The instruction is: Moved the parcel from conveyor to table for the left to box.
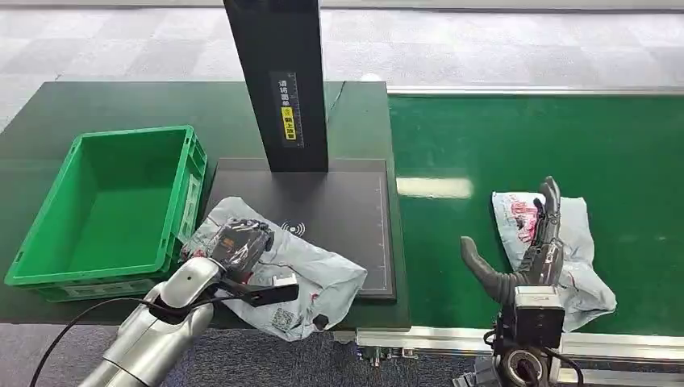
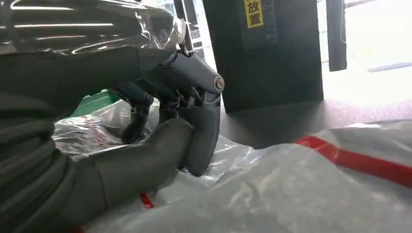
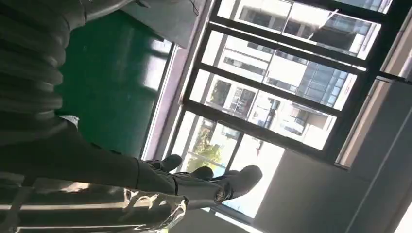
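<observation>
Parcel (image 1: 310, 278) on black pad (image 1: 355, 210), beside green crate (image 1: 105, 211), under left hand (image 1: 240, 242).

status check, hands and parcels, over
Left hand grips grey parcel on scanner pad. Right hand open above second parcel on conveyor. Green crate empty, nothing blocking.

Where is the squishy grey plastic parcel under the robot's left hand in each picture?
Head view: the crumpled grey plastic parcel lies low and left of centre on the black mat, the left hand resting on it.
Left wrist view: the parcel fills the lower right, with a red stripe.
Right wrist view: not in it.
Shared landmark: the black post with a yellow label.
</observation>
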